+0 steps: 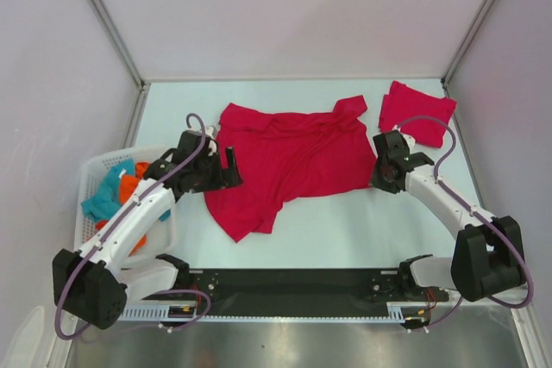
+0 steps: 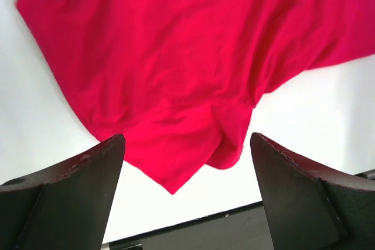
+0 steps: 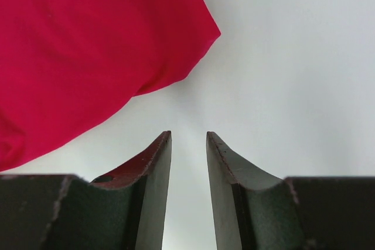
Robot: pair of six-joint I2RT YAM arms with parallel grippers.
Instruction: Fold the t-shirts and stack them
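Black mounting rail point(image 1: 293, 286), 6 o'clock edge of pale table point(image 1: 345, 230); 2 white-and-black arms bolted at its ends.

White slatted basket point(image 1: 89, 180), 8 o'clock, beside left arm. Contents: teal cloth point(image 1: 105, 200) and orange cloth point(image 1: 129, 187), both crumpled, partly hidden by the arm.

Left gripper point(image 1: 233, 170) point(image 2: 187, 144), 9 o'clock side of spread t-shirt point(image 1: 285, 157) point(image 2: 176, 57), just beside its left edge. Jaws spread wide, nothing clamped. Wrist view: 2 dark fingers point(image 2: 76, 191) at lower corners, a red hem corner showing in the gap between them, lying on the table. Contact between cloth and fingers: none.

Right gripper point(image 1: 378, 180) point(image 3: 188, 139), 3 o'clock side of same t-shirt point(image 3: 88, 45), just beside its right edge. Jaws parted by a narrow gap, released, only bare table between. Wrist view: red cloth toward 10 o'clock of the fingertips, apart from them.

Spread t-shirt: crimson red, plain, middle of table between the 2 grippers. Unfolded, laid out flat but wrinkled; 1 sleeve turned toward 1 o'clock, 1 corner trailing toward 7 o'clock.

Folded t-shirt point(image 1: 417, 111): same crimson red, compact bundle, 2 o'clock, far right of table, just beyond right wrist. Separated from spread t-shirt by a narrow strip of table. Purple cable point(image 1: 431, 122) of right arm looping across it in top view.
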